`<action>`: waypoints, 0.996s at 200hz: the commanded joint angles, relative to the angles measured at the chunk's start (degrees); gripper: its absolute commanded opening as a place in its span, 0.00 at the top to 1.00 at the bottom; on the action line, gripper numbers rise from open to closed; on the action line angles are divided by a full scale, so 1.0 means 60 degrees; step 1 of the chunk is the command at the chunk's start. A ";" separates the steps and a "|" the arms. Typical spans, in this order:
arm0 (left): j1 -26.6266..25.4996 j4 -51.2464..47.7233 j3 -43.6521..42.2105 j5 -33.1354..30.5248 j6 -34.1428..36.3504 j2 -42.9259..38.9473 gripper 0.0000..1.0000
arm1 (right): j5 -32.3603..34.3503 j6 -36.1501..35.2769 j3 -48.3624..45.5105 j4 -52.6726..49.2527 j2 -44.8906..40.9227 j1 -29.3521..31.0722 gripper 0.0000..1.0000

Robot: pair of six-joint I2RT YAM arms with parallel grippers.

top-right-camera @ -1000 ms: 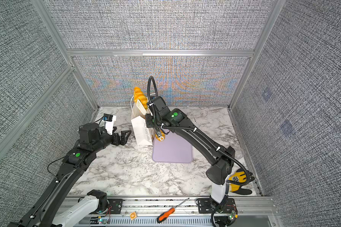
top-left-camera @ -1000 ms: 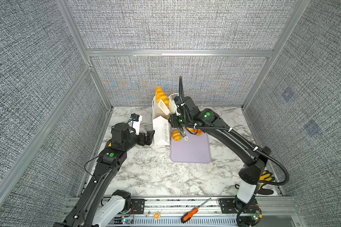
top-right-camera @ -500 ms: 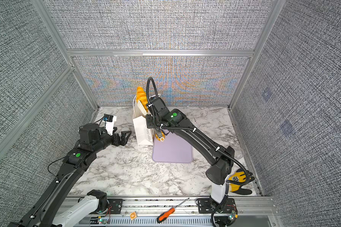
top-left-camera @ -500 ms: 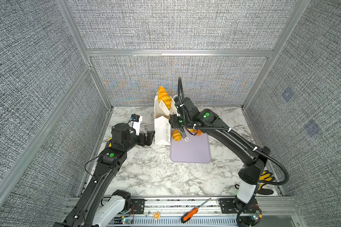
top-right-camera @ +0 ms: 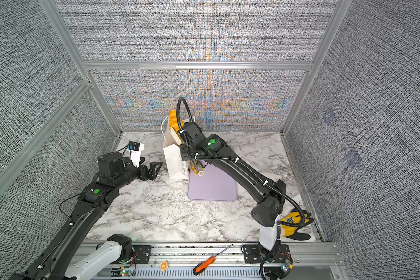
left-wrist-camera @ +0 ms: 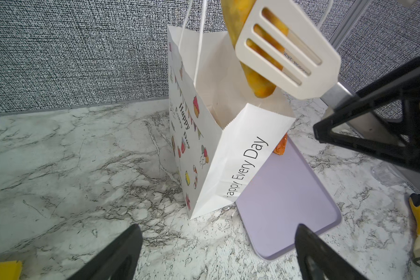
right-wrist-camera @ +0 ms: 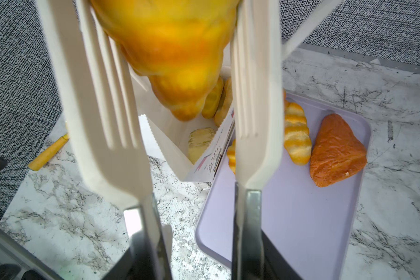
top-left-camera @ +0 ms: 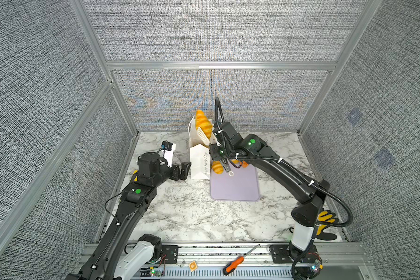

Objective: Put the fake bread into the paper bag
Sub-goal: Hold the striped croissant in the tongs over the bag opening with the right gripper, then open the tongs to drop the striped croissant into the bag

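Taking the back wall as twelve o'clock in both top views, you have the paper bag (top-left-camera: 199,161) (top-right-camera: 175,166) (left-wrist-camera: 240,157) standing upright and open just beside the ten o'clock corner of the lilac tray (top-left-camera: 235,189) (top-right-camera: 214,186) (left-wrist-camera: 284,206) (right-wrist-camera: 289,218). The narrow "Happy Every Day" side faces six o'clock. Your right jaws are closed on the metal arms of white slotted tongs (top-left-camera: 203,135) (top-right-camera: 174,134) (left-wrist-camera: 289,55) (right-wrist-camera: 107,121). The tongs' two blades stand apart, with a yellow croissant (top-left-camera: 202,121) (top-right-camera: 172,117) (left-wrist-camera: 238,24) (right-wrist-camera: 175,60) between them, tip down over the bag's mouth. It sits against both blades in the right wrist view, so it looks pinched between them. Inside the bag you can see golden pastries (right-wrist-camera: 216,99) against one wall and a pale puff (right-wrist-camera: 200,143) lower down. At the tray's twelve o'clock end a striped croissant (right-wrist-camera: 297,135) and an orange-brown pastry (right-wrist-camera: 337,150) lie side by side. Another croissant (top-left-camera: 217,167) lies close against the bag. Your left jaws are spread fully wide and hold nothing. They hang low over the marble surface (top-left-camera: 192,213) at the bag's nine o'clock, pointed at it and near it but apart from it. A yellow-and-black glove (top-left-camera: 325,223) lies at the surface's four o'clock edge. An orange-handled screwdriver (top-left-camera: 235,264) rests on the front rail at six o'clock.
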 commanded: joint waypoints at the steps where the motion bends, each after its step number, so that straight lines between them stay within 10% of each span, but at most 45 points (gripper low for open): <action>1: 0.0023 0.0286 -0.0037 0.0036 0.0072 -0.0076 0.01 | 0.0196 -0.0070 0.0157 -0.0069 0.0005 0.0033 0.45; 199: 0.0023 0.0060 -0.0123 -0.0231 0.0034 -0.0271 0.01 | 0.0445 -0.0349 0.0949 -0.0661 -0.0050 0.0392 0.41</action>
